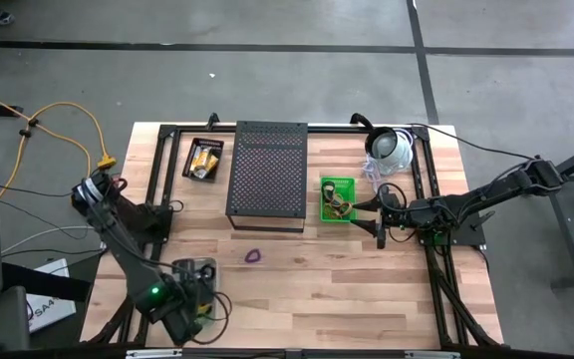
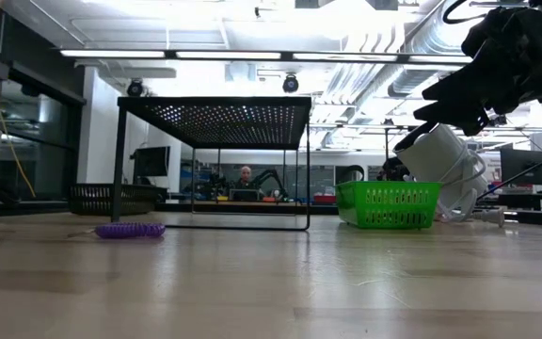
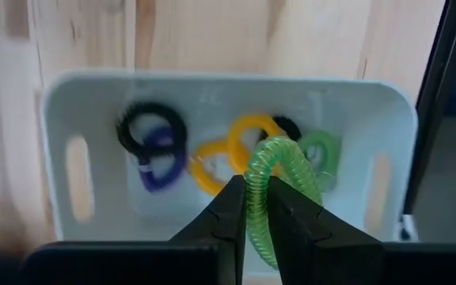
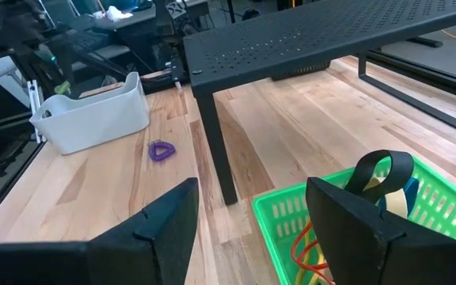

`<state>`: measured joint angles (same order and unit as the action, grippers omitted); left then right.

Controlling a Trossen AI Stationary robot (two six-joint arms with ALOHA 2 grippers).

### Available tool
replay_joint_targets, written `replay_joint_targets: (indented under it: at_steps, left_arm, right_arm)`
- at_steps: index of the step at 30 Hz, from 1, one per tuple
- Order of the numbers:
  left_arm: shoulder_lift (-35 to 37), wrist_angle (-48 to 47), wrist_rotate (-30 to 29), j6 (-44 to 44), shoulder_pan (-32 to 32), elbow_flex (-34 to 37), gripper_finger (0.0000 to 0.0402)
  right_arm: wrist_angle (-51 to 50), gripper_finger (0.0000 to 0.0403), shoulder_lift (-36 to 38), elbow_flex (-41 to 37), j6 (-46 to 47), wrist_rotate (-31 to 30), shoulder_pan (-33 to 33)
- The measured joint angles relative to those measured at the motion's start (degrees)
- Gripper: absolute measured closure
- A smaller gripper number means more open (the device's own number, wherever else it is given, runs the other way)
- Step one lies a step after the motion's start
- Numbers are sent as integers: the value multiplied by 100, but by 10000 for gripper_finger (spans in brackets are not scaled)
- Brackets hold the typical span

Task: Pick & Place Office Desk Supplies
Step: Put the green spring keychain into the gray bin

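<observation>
My left gripper (image 3: 256, 212) is near the table's front left, over a white bin (image 3: 62, 119), and is shut on a green coiled loop (image 3: 285, 165). In the bin lie black (image 3: 150, 125), purple (image 3: 158, 162), yellow (image 3: 248, 136) and green (image 3: 321, 150) loops. A purple loop (image 1: 254, 256) lies flat on the wood in front of the black mesh stand (image 1: 267, 175). My right gripper (image 4: 248, 229) stands open at the near edge of the green basket (image 4: 291, 218), which holds a black loop (image 4: 382, 170) and rubber bands. My left gripper pinches one stretch of the green loop's coil (image 3: 253, 198) between its two fingers. The fingers point down from above. The rest of the ring stands out past the fingertips, over the inside of the white bin.
A black tray (image 1: 204, 160) with yellow packets sits at the far left beside the stand. The white dome-shaped device (image 1: 392, 150) with its cable lies behind the green basket (image 1: 337, 199). Bare wood stretches along the table's near side, right of the bin.
</observation>
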<state>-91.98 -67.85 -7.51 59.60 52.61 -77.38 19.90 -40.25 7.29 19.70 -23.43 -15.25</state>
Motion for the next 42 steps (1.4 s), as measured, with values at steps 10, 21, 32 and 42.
replay_joint_targets:
  at_steps: [10, 21, 32, 42]
  left_arm:
    - [-9, -9, -135, 977, 352, 0, 365]
    - [-884, 15, -117, 809, 403, 37, 365]
    - [-1276, 57, 274, 790, 401, 37, 365]
    - [-1276, 37, 274, 793, 401, 37, 324]
  right_arm:
    - [0, 180, 1, 0, 0, 1, 1]
    - [1, 180, 0, 0, 0, -1, 1]
    - [0, 180, 1, 0, 0, 0, 1]
    - [0, 180, 0, 0, 0, 1, 1]
